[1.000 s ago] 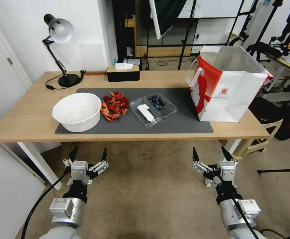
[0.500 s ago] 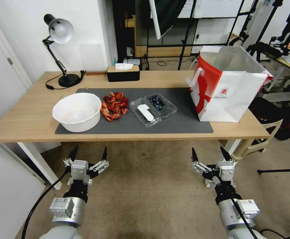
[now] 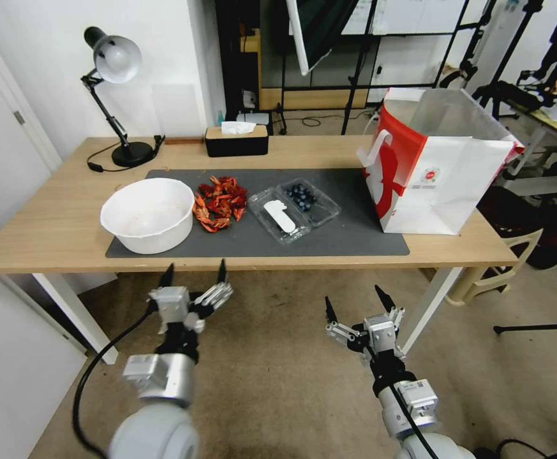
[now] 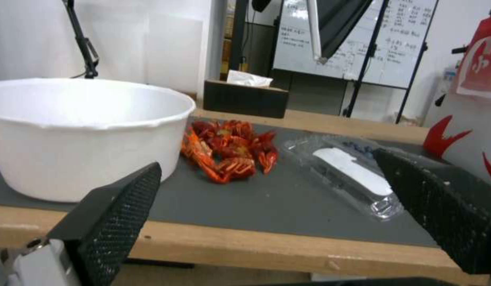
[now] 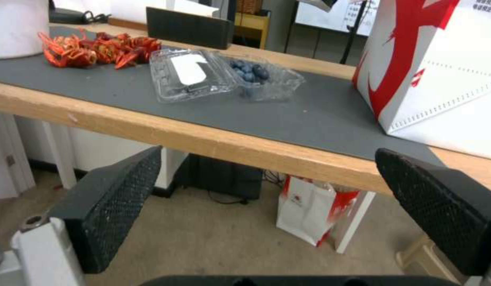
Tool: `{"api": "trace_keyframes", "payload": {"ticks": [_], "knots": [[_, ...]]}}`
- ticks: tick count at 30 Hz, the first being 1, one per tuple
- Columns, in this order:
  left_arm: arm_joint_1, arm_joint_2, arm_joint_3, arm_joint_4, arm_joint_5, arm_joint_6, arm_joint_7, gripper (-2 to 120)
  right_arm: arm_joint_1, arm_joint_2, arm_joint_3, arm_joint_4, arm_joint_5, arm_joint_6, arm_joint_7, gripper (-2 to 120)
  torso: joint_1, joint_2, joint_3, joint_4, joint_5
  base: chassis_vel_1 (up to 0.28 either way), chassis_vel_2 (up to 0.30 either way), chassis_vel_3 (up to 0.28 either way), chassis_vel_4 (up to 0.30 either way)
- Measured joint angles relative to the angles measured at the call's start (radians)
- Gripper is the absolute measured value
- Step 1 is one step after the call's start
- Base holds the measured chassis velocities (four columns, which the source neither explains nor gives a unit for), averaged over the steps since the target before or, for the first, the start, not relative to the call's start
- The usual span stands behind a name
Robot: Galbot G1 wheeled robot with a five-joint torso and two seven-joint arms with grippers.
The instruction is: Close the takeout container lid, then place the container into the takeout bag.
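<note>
Moving in now: both arms have come inward from their low parked spots over the last second. Left gripper [image 3: 193, 273] sits just in front of the near edge and above the level of the tabletop [image 3: 48, 236], fingers spread, empty. Right gripper [image 3: 356, 306] has shifted left toward centre, lower and farther from the edge, fingers also spread, empty.

Nothing on the tabletop has moved. Takeout container [image 3: 309, 199] lies open on the dark mat [image 3: 361, 236], blueberries in the far-right half, lid [image 3: 279, 217] folded flat toward the near left, white label up. Takeout bag [image 3: 441, 185] stands open at the right end, near the container but apart from it. White bowl [image 3: 148, 215] and red crayfish pile [image 3: 220, 203] sit left of the container.

Read: reach phase just started, lid closing not yet begun, bagging pending.
</note>
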Motion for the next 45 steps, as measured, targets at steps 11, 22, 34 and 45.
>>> {"api": "trace_keyframes", "payload": {"ticks": [11, 22, 34, 45], "knots": [[0.002, 0.001, -0.005, 0.025, 0.0, -0.004, 0.012, 100, 0.015, 0.0, 0.015, -0.011, 0.004, -0.008, 0.01, 100, 0.0, 0.0, 0.0, 0.0, 0.0, 0.0, 0.0, 0.0, 0.0], [0.01, 0.002, -0.018, 0.038, 0.001, -0.016, 0.035, 100, 0.032, 0.004, 0.022, -0.018, 0.022, -0.019, 0.013, 100, 0.0, 0.0, 0.0, -0.0001, 0.0, 0.0, 0.0, 0.0, 0.0], [0.031, 0.01, -0.044, 0.045, 0.003, -0.02, 0.049, 100, 0.112, 0.001, 0.035, -0.018, 0.17, -0.09, -0.007, 100, 0.0, 0.0, 0.0, 0.0, 0.0, 0.0, 0.0, 0.0, 0.0], [0.028, 0.005, -0.058, 0.09, 0.013, -0.045, 0.085, 100, 0.325, -0.119, 0.024, -0.039, 0.677, -0.314, 0.08, 100, 0.0, 0.0, 0.0, 0.0, 0.0001, 0.0, 0.0, 0.0, 0.0]]}}
